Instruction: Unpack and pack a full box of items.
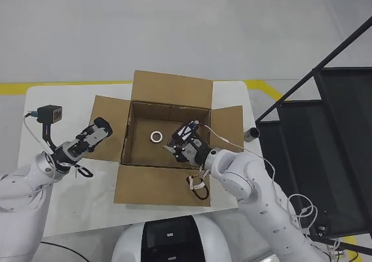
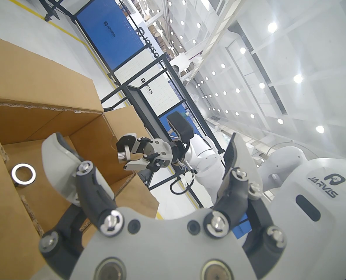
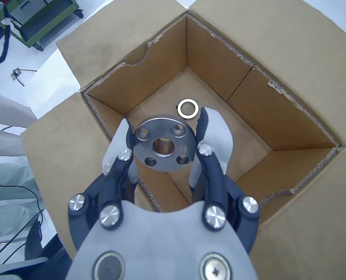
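An open cardboard box [image 1: 173, 88] stands in the middle of the white table, flaps spread. A small metal ring [image 1: 155, 136] lies on its floor [image 3: 188, 108] [image 2: 23, 173]. My right gripper [image 1: 181, 145] hangs over the box's right side, shut on a round grey metal flange [image 3: 163, 146] with a centre bore and several bolt holes. In the left wrist view the right gripper [image 2: 129, 155] shows farther off above the box wall. My left gripper [image 1: 94, 136] is open and holds nothing, above the box's left flap; its fingers [image 2: 59, 161] stand wide apart.
A black metal stair frame [image 1: 330, 131] stands right of the table. The white table [image 1: 61, 105] has bare surface left of and in front of the box. A black and red cable loop [image 1: 198, 187] hangs by the right arm over the front flap.
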### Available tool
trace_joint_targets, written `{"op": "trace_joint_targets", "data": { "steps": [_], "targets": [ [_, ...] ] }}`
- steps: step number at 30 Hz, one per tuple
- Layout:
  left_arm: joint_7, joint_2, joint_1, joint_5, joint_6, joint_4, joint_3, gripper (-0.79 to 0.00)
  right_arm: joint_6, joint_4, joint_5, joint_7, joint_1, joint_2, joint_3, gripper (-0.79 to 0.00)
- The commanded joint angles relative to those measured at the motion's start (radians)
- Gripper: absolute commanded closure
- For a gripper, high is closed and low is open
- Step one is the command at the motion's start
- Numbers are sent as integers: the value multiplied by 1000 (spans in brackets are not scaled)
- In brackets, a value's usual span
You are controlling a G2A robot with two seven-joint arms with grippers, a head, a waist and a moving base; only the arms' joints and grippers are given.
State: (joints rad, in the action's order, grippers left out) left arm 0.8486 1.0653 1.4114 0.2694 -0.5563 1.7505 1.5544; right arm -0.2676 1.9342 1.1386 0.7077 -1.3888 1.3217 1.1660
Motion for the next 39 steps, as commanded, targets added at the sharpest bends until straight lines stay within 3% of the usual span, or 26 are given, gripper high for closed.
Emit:
{"op": "trace_joint_targets", "data": {
  "steps": [1,12,18,24,29,35,39],
  "targets": [
    [0,0,0,0,0,0,0,-785,0,0,0,0,0,0,0,0],
    [0,0,0,0,0,0,0,-785,0,0,0,0,0,0,0,0],
    [0,0,0,0,0,0,0,-785,-31,73,-34,13,-57,-14,52,0],
    [0,0,0,0,0,0,0,-785,-92,239,-105,48,-212,-41,212,0],
    [0,0,0,0,0,0,0,-785,-128,341,-196,-4,-364,-59,400,0],
    [0,0,0,0,0,0,0,-785,-160,329,-362,-130,-509,-67,621,0],
    [0,0,0,0,0,0,0,-785,-161,274,-406,-182,-549,-69,701,0]
  ]
}}
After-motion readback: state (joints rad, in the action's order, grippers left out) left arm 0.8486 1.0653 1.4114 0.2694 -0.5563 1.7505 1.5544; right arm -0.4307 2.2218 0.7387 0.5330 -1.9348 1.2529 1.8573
